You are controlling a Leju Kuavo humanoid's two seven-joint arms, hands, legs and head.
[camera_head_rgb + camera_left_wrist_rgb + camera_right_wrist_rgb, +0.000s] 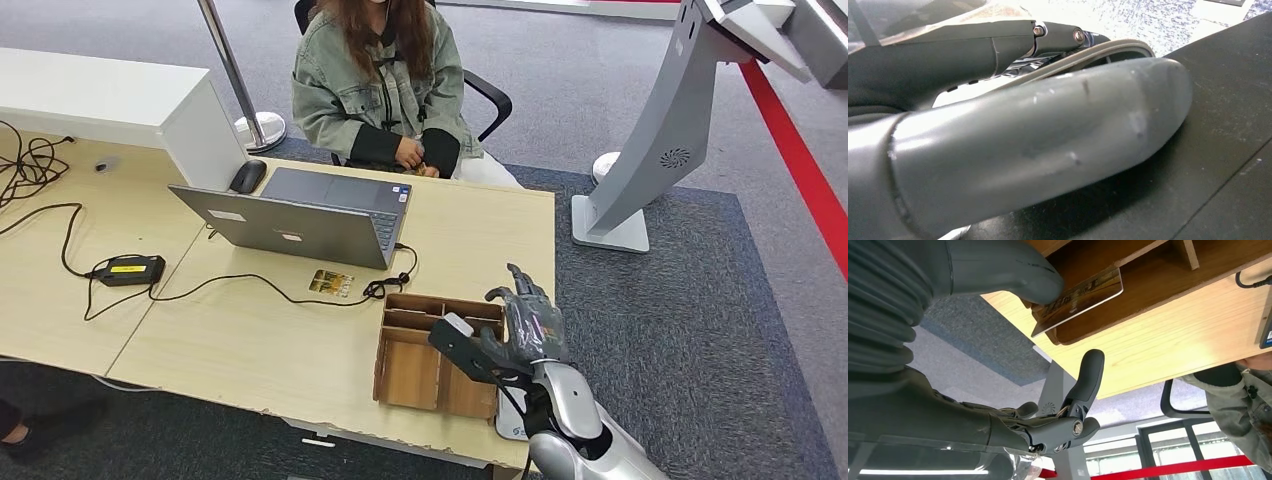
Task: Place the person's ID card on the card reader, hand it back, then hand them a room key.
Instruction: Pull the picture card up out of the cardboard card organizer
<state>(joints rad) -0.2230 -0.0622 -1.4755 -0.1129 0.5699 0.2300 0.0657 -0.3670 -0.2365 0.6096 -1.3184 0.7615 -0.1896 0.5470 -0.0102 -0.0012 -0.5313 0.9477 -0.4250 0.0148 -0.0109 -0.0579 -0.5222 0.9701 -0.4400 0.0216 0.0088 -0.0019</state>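
My right hand [522, 328] hovers over the near right end of the table, above a wooden divided box [412, 372]. It holds nothing; a brown-and-gold patterned card [1083, 296] stands in the box near the thumb, the other fingers [1087, 376] spread; in the head view the card [457, 324] shows as a pale edge beside the thumb. A second, similar card [331, 283] lies flat on the table in front of the laptop. The person [385, 90] sits across the table with hands [415, 155] together at its far edge. My left hand [1038, 135] shows close up with nothing in it.
An open grey laptop [300, 220] stands mid-table with a mouse [247, 176] behind it. A black box with a yellow label [128, 270] and cables lie at the left. A white flat device [510, 420] lies by the box at the table's near edge. A grey kiosk stand [650, 150] rises at the right.
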